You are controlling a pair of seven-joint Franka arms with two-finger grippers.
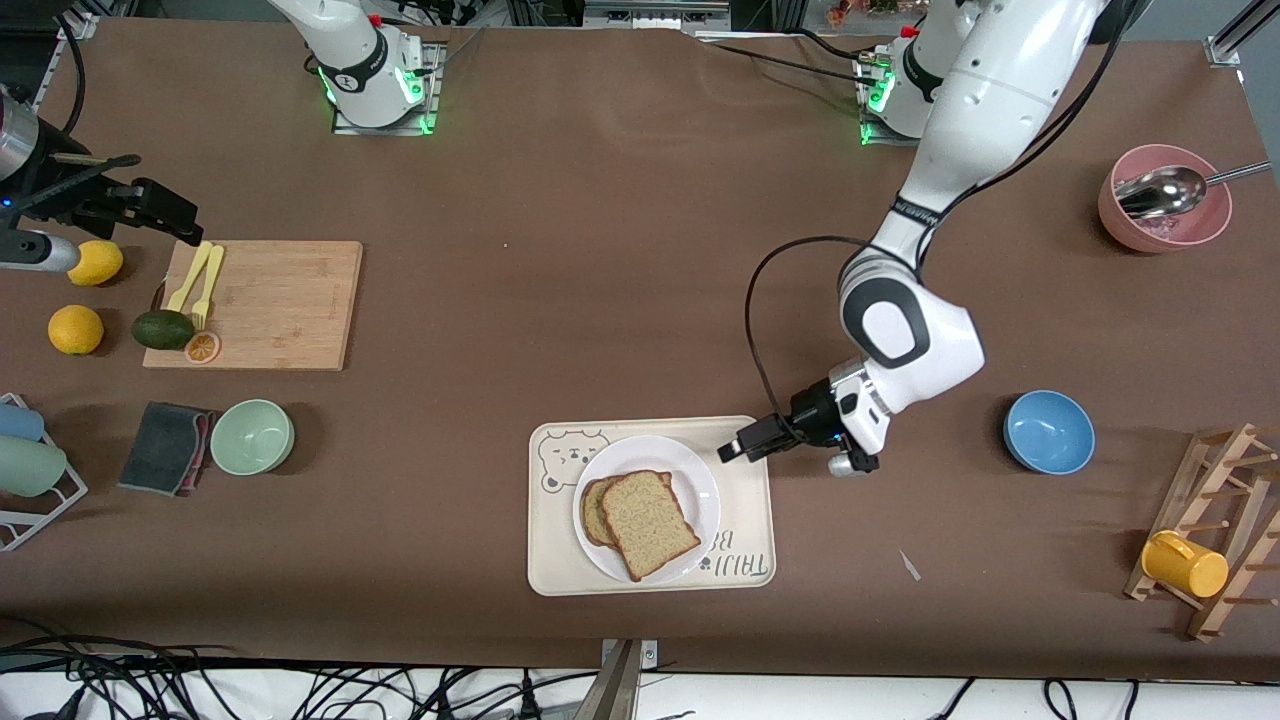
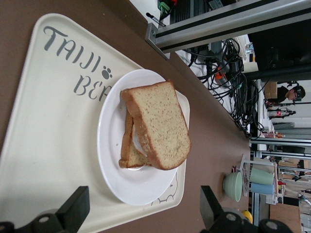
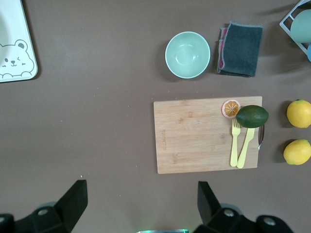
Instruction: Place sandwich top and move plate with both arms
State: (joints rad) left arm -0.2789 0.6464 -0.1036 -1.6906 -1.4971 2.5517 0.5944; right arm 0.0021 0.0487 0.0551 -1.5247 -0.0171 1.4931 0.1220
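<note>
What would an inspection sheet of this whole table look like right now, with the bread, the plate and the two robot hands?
Surface: brown table, with a small pale scrap lying on it.
Job's things: sandwich top lies askew on another slice, on the plate, on a cream tray.
Clutter: cutting board with yellow fork and knife, avocado, lemons, green bowl, blue bowl, pink bowl with spoon, yellow cup on wooden rack.
Grippers: left gripper open, empty, over the tray's edge beside the plate; right gripper open, waits above the cutting board's corner.
Cables: black loop on the left arm; tangle off the table's near edge.
Surroundings: metal frame rails.
</note>
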